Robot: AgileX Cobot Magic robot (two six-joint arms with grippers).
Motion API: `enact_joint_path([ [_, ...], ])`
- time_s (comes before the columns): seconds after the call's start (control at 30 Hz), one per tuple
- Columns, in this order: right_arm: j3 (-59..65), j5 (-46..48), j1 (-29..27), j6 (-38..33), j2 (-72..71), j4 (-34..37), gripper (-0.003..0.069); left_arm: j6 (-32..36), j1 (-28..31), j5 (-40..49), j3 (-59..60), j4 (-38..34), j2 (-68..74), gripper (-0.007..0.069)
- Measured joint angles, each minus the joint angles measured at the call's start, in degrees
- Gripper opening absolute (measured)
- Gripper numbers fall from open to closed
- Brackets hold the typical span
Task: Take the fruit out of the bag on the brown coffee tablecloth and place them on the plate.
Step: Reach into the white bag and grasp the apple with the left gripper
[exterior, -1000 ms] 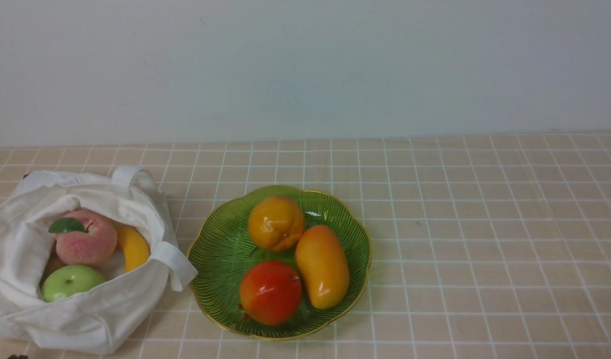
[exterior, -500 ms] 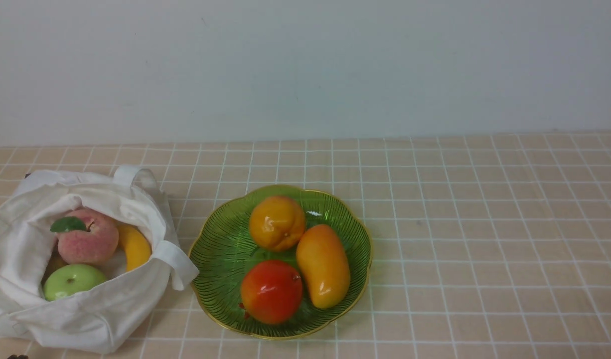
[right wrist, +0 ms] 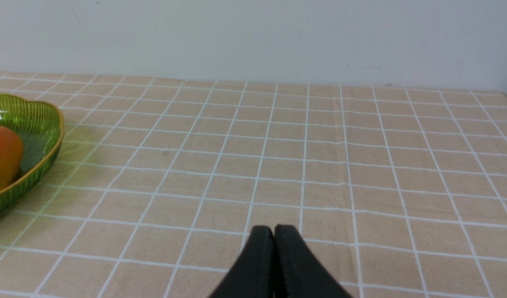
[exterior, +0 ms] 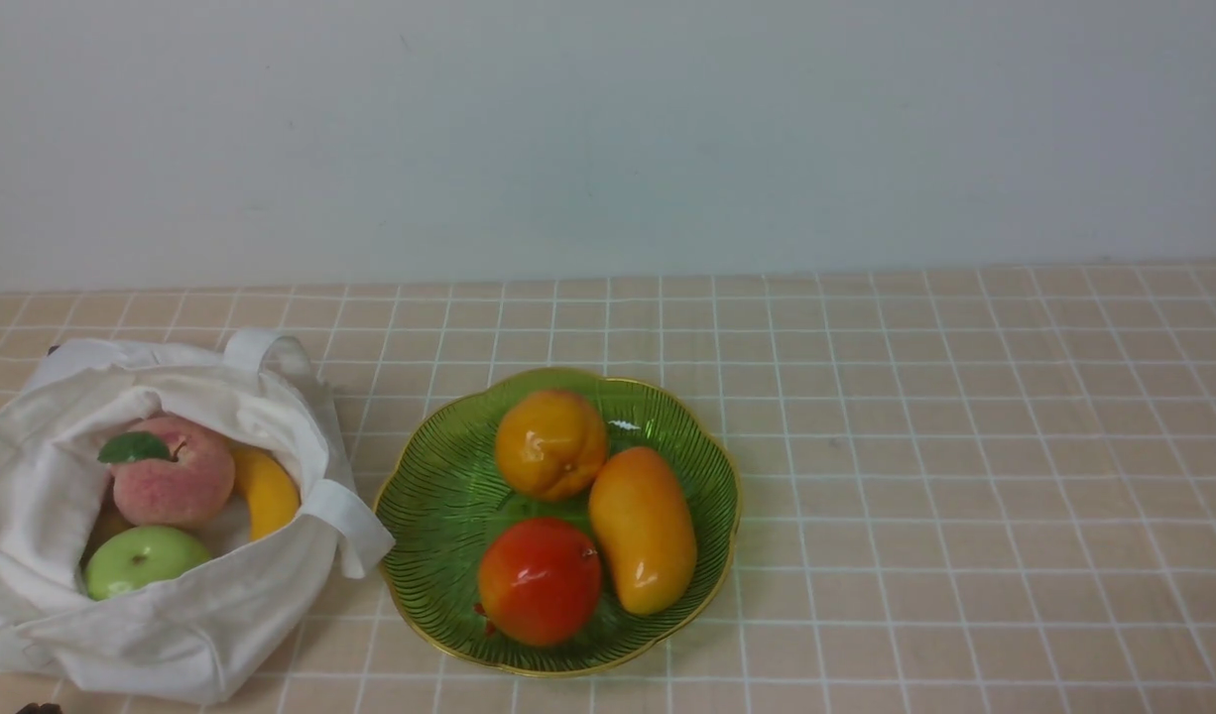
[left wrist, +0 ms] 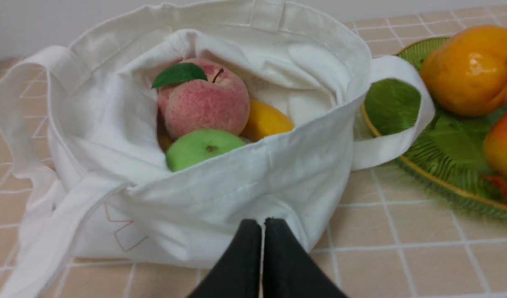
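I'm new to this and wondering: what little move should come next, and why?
Probably open the left jaws and reach over the white bag for the peach: those jaws are shut and empty, and the peach sits uppermost, just behind the green apple.

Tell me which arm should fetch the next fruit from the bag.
The left, I'd say. The bag sits left of the plate, and the left gripper is shut just by it, while the right gripper faces bare cloth beyond the plate.
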Motion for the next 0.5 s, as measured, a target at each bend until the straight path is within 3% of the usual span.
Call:
enact_joint_path([
  [0.27,0.0,0.0,0.0,0.0,0.0,0.0,-0.0015,-6.2,0.0,-20.0,0.0,-22.6,0.0,-0.0008],
  [0.37,0.0,0.0,0.0,0.0,0.0,0.0,-0.0015,-7.1,0.0,-32.8,-0.5,-28.5,0.0,-0.0008],
  [0.5,0.0,0.0,0.0,0.0,0.0,0.0,-0.0015,-3.2,0.0,-34.2,-7.4,-30.2,0.7,-0.0008],
])
